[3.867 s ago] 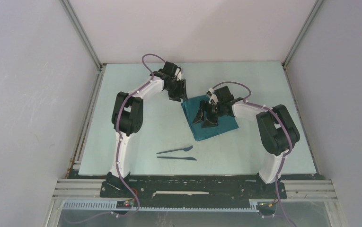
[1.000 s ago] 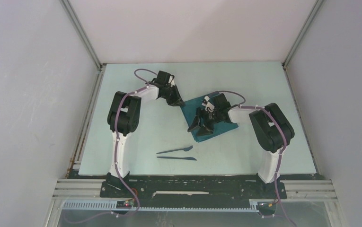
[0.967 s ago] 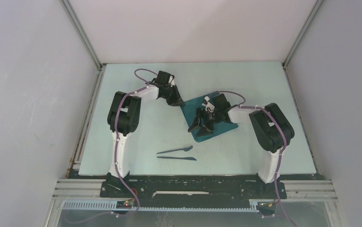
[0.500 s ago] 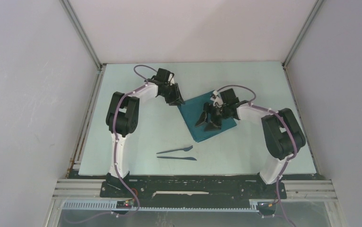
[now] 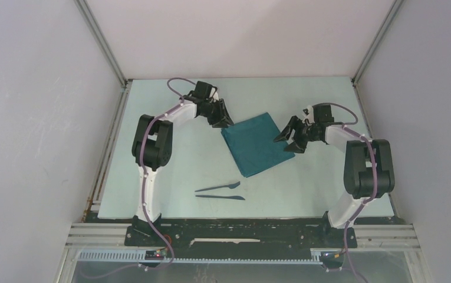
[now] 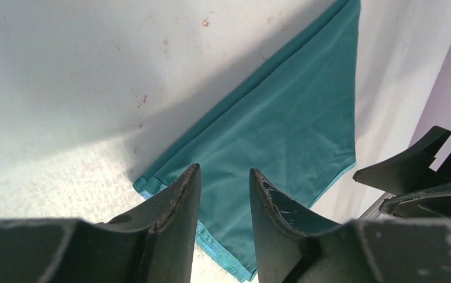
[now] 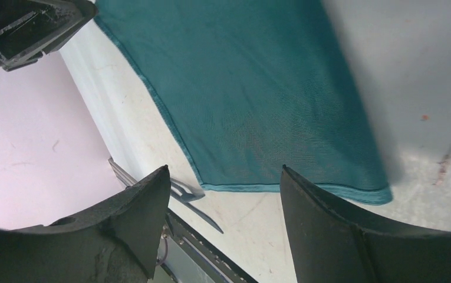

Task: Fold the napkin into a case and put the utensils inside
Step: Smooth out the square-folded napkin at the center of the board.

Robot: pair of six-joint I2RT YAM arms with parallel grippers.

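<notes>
In the left wrist view the left arm's dark, scuffed fingers [image 6: 170, 224] cover the near edge of the soft dark teal-green cloth napkin [image 6: 282, 135], and its far corner runs off the picture's top. In the right wrist view the top edge cuts the cloth, and a right finger hides the middle of the slim dark plastic utensils [image 7: 186, 191]. From above, one has a broad head, the other a slim one.

Place: a robotics lab test cell.
Enclosure: plain pale grey panels [image 5: 34, 118] on three sides, joined by aluminium corner posts [image 5: 102, 44].
Surface: a bare pale board [image 5: 164, 159] with small stains [image 6: 205, 23].
Rig: left arm [image 5: 151, 141] and right arm [image 5: 367, 168] bolted to a black base rail [image 5: 240, 234].
</notes>
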